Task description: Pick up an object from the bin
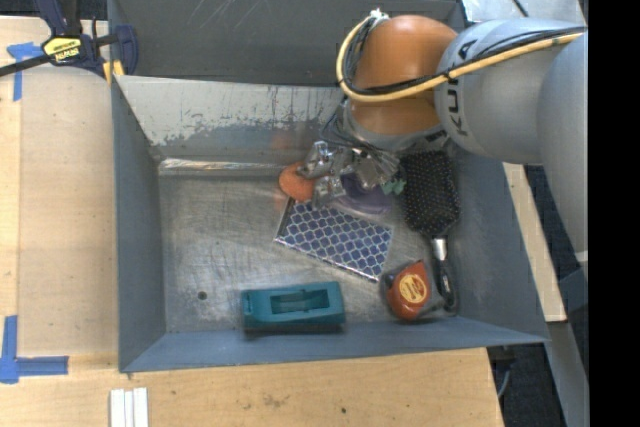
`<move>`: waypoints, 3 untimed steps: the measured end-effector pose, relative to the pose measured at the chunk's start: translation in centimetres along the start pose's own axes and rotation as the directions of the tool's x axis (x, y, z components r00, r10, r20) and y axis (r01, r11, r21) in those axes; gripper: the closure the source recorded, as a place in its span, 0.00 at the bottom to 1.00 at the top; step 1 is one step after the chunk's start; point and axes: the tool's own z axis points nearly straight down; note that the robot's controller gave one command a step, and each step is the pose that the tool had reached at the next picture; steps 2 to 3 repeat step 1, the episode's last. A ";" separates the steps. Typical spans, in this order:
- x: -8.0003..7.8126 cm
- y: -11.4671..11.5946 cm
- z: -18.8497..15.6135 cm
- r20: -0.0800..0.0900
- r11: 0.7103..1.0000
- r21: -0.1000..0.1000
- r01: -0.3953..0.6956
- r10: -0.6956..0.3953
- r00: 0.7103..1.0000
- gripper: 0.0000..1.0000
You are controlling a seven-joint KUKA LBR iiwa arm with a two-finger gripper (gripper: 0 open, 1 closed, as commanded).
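My gripper (343,167) hangs low at the back middle of the bin, under the arm's orange cover. Just to its left a small orange rounded thing (292,182) lies on the floor, close against it. Under and slightly right of the gripper sits a pale purple see-through piece (362,203). A flat blue pad with a white lattice pattern (335,239) lies directly in front of the gripper, tilted. I see nothing held.
A black hairbrush (431,197) lies along the right wall, handle toward the front. An orange tape measure (407,290) sits in the front right corner. A teal rectangular block (293,306) lies against the front wall. The left quarter of the floor is bare.
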 end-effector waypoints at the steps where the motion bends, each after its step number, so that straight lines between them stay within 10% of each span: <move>1: 3.9 3.4 -14.0 -0.024 0.970 0.001 0.245 -0.245 0.969 1.00; 3: 3.9 3.4 -14.0 -0.024 0.970 0.001 0.245 -0.245 0.969 1.00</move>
